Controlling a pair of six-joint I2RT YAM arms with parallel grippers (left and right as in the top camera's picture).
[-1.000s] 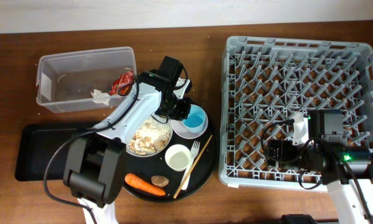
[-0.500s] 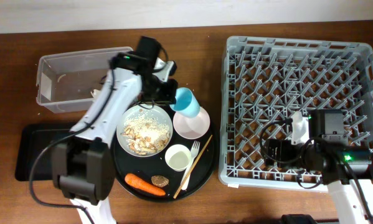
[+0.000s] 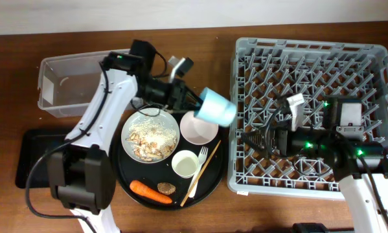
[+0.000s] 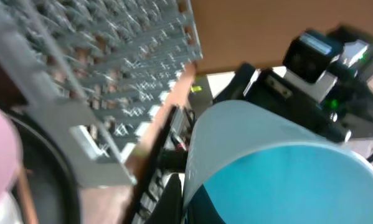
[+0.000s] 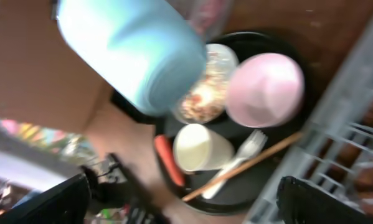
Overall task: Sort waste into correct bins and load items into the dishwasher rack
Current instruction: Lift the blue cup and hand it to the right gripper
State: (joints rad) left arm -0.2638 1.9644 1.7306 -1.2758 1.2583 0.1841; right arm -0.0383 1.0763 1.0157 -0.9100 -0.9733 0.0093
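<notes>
My left gripper [image 3: 190,101] is shut on the rim of the light blue cup [image 3: 217,107] and holds it on its side in the air, between the round tray and the dishwasher rack [image 3: 349,58]. The cup fills the lower right of the left wrist view [image 4: 279,168] and shows at the top of the right wrist view [image 5: 133,53]. My right gripper [image 3: 249,139] is open and empty over the rack's left part, pointing at the cup. On the tray lie the pink-white bowl [image 3: 199,128], the plate of beige grains [image 3: 150,134], the small white cup [image 3: 186,163], the fork [image 3: 203,158], the stick [image 3: 195,181], the carrot [image 3: 149,191] and the brown piece [image 3: 166,189].
The clear tub [image 3: 70,84] stands at the back left; my left arm hides its right end, so the wrapper and napkin do not show. The shallow black tray [image 3: 32,162] lies at the front left. The round black tray [image 3: 214,175] touches the rack's left wall.
My left arm has carried the blue cup off the round tray, up and to the right towards the rack, tipping it sideways. My right gripper has swung left towards it.
</notes>
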